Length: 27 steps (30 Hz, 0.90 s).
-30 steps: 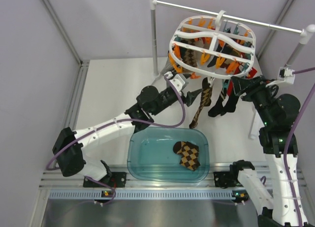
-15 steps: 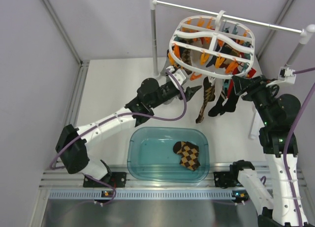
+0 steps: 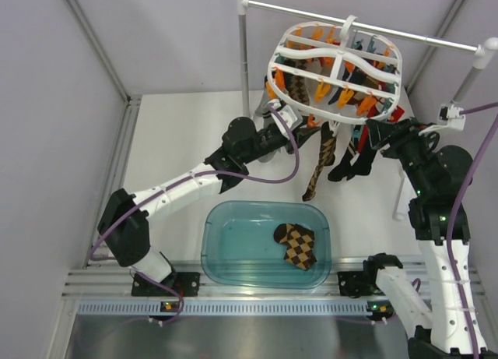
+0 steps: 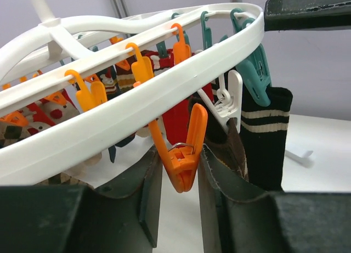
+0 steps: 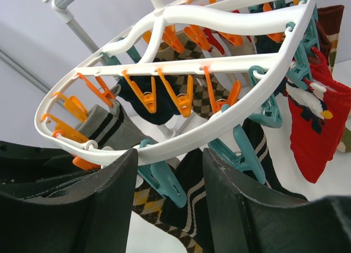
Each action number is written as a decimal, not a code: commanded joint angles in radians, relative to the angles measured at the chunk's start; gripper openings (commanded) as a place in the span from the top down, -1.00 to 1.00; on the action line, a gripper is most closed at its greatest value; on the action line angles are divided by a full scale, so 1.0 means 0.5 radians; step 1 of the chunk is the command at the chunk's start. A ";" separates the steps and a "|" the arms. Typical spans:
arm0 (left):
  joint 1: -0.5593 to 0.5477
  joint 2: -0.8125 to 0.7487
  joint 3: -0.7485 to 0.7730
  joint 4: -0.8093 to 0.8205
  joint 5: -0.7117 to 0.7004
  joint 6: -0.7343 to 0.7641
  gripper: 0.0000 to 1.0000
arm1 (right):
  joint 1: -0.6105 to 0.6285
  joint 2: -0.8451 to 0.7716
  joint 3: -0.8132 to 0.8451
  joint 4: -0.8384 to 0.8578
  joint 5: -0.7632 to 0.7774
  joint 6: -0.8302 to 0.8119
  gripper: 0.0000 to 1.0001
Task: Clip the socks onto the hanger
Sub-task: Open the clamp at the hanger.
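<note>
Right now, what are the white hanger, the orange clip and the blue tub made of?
The hanger looks like smooth, slightly glossy white plastic, with moulded ridges along its rim. The orange clip seems to be plastic too, with a small wire spring, likely metal. The tub is probably teal-tinted plastic, since you can see through it.

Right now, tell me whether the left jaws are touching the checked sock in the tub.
Apart. The top view shows the checked sock lying in the teal tub while the left gripper has its jaws up at the hanger, well clear.

Grey walls (image 3: 156,32), white tbl (image 3: 175,125)
</note>
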 commanded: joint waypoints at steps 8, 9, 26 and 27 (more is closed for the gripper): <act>-0.037 -0.025 0.086 0.097 0.010 -0.083 0.96 | -0.085 0.068 0.133 0.133 0.013 -0.032 0.00; -0.043 -0.025 0.086 0.091 0.025 -0.089 1.00 | -0.088 0.086 0.145 0.137 0.010 -0.038 0.00; -0.236 0.067 0.331 -0.381 0.016 -0.160 1.00 | -0.220 0.062 0.302 -0.121 -0.241 -0.274 -0.21; -0.236 0.088 0.356 -0.415 0.031 -0.163 1.00 | -0.220 0.049 0.305 -0.130 -0.260 -0.293 -0.23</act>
